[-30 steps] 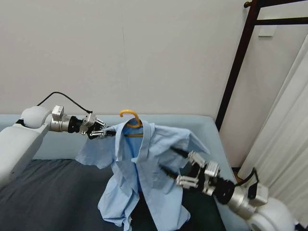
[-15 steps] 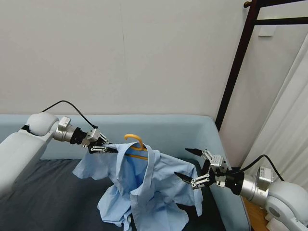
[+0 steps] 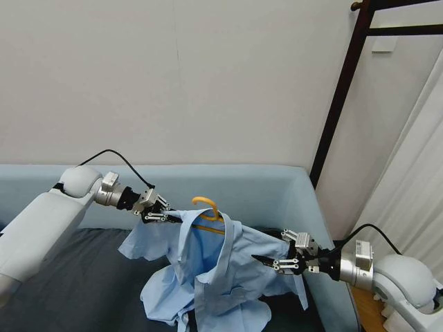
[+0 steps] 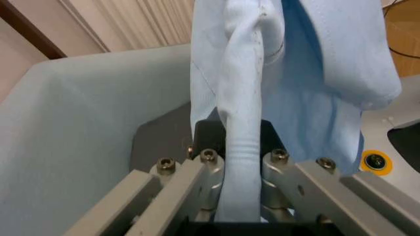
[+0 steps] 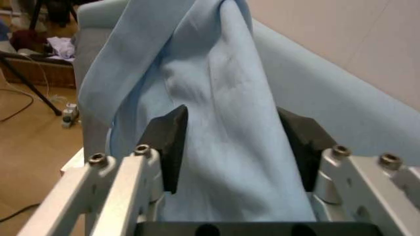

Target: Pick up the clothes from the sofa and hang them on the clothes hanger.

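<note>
arms (image 3: 41, 221): white shells | cables (image 3: 118, 158): black | left tool (image 3: 166, 216): silver links, hex screws (image 4: 208, 155)

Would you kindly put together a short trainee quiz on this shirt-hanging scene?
1. True or false: the left end effector is shut on the blue shirt.
2. The right end effector is at the shirt's: A) bottom hem; B) shoulder on the robot's right; C) collar.
3. Fill in: the hanger inside the shirt is ___ in colour.
Key: 1 true; 2 B; 3 yellow-orange.
</note>
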